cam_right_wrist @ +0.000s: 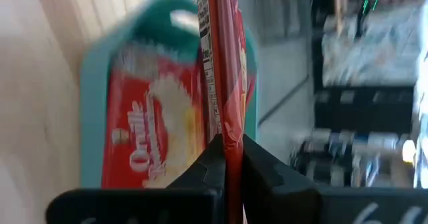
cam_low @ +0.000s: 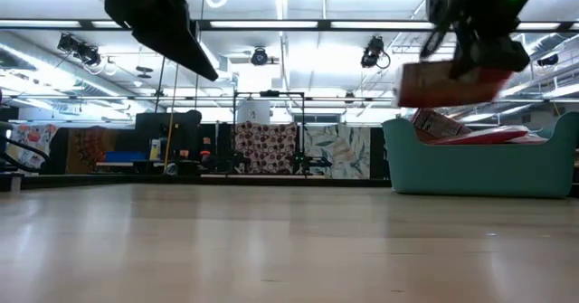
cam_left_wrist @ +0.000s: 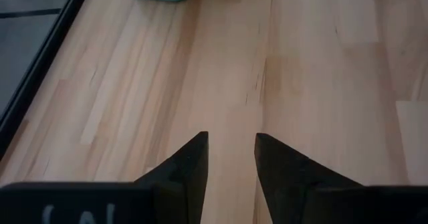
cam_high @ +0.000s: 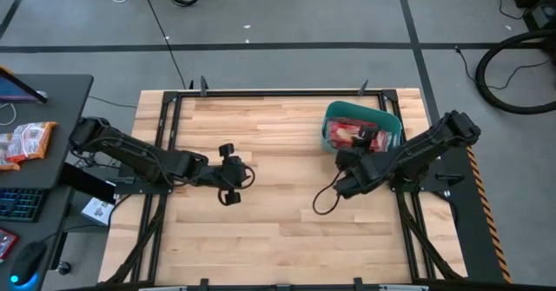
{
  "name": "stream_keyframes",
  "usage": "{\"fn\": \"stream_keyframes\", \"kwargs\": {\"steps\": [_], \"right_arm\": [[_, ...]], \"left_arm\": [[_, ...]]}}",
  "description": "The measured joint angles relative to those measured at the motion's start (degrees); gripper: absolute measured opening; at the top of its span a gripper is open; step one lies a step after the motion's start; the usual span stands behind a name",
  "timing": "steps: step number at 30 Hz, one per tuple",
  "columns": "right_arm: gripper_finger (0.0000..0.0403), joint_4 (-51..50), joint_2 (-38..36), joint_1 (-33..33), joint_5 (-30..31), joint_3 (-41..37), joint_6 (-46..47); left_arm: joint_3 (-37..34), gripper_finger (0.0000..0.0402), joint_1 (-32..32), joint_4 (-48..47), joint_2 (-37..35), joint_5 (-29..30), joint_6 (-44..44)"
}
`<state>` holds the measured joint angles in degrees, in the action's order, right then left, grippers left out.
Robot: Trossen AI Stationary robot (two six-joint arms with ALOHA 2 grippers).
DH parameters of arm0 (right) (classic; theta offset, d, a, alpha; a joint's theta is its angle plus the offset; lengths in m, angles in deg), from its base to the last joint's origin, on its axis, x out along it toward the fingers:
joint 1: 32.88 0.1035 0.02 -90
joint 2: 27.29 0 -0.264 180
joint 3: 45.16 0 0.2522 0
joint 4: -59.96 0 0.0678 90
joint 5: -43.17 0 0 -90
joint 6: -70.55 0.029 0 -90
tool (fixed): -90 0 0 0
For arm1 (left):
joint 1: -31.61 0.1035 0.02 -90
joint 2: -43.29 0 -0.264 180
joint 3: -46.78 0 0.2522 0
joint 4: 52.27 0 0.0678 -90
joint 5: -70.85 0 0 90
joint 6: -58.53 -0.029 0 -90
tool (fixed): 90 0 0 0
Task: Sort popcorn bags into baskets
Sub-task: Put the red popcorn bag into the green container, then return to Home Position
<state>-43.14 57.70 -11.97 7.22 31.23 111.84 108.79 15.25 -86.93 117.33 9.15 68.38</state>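
Note:
The teal basket point(cam_high: 393, 122) stands at the table's far right, with red popcorn bags point(cam_high: 347, 133) lying in it. It also shows in the right wrist view point(cam_right_wrist: 93, 83) and the low view point(cam_low: 479, 167). My right gripper point(cam_high: 356, 152) is over the basket's near left side, shut on one red popcorn bag point(cam_low: 448, 84). My left gripper point(cam_high: 236, 175) hovers over the bare table middle, open and empty point(cam_left_wrist: 231, 144). My right gripper pinches the popcorn bag between its two fingers at one edge point(cam_right_wrist: 227, 127); the wrist view sees the bag edge-on. The bag hangs below the fingers point(cam_low: 475, 41), slightly tilted, lifted clear above the basket's rim.
Paler orange-and-white packets point(cam_high: 26, 142) lie on the dark side table at the left, beside a keyboard point(cam_high: 19, 202). A black metal frame point(cam_high: 278, 92) runs along the table's edges. A black cable loop point(cam_high: 326, 200) hangs by my right arm.

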Motion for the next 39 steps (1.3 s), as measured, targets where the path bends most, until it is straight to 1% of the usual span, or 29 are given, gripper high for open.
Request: {"fn": "stream_keyframes", "kwargs": {"steps": [1,4,7,9,10,12,13,18,22,25,28,31,33,36,39], "right_arm": [[0.0028,-1.0,0.1,-0.4,-1.5,-0.2,1.8],[0.0029,0.3,-0.1,-1.7,-4.3,-2.6,2.1],[0.0029,-0.6,-0.1,-3.9,-4.8,-5.8,4.5],[0.0032,-0.5,-0.3,-5.4,-4.0,-8.4,5.3],[0.0035,-0.4,-0.3,-6.0,-2.6,-9.5,5.8],[0.0046,0.3,-0.3,-7.3,-0.6,-11.0,7.5],[0.0054,0.7,-0.3,-8.0,-0.7,-11.4,7.8],[0.0109,2.0,-1.2,-10.4,-7.5,-10.6,7.2],[0.015,7.1,-3.9,-11.4,-13.0,-10.5,1.1],[0.0171,7.5,-6.4,-11.8,-16.0,-10.2,0.2],[0.0181,7.8,-9.0,-11.5,-19.1,-7.8,0.6],[0.0182,9.6,-11.4,-9.8,-19.0,-5.5,1.4],[0.0181,13.7,-13.7,-7.9,-16.6,-5.5,0.7],[0.0181,22.5,-18.5,-5.0,-14.3,-7.6,-2.6],[0.0181,29.4,-24.0,-3.7,-14.2,-11.2,-3.8]], "left_arm": [[0.0,0.013,0.0,0.0,0.0,0.0,0.0],[0.0,0.013,0.0,0.8,0.0,0.0,0.0],[0.0,0.013,0.0,0.9,0.0,0.0,0.0],[0.0,0.013,0.0,0.9,0.0,0.0,0.0],[0.0,0.013,0.0,0.9,0.0,0.0,0.0],[0.0,0.013,0.0,0.9,0.0,0.0,0.0],[0.0,0.013,0.1,0.9,0.0,0.0,0.0],[0.0,0.013,0.2,0.9,0.0,0.0,0.0],[0.0,0.013,0.2,1.2,0.0,0.0,0.0],[0.0,0.013,0.2,1.2,0.0,0.0,0.0],[0.0,0.013,0.2,1.2,0.0,0.0,0.0],[0.0,0.013,0.1,1.2,0.0,-0.3,-0.8],[0.0,0.013,0.0,1.3,0.0,-2.5,-1.9],[0.0,0.013,0.0,1.3,-0.4,-6.3,-2.6],[0.1,0.013,-0.2,1.3,-1.2,-7.2,-2.8]]}}
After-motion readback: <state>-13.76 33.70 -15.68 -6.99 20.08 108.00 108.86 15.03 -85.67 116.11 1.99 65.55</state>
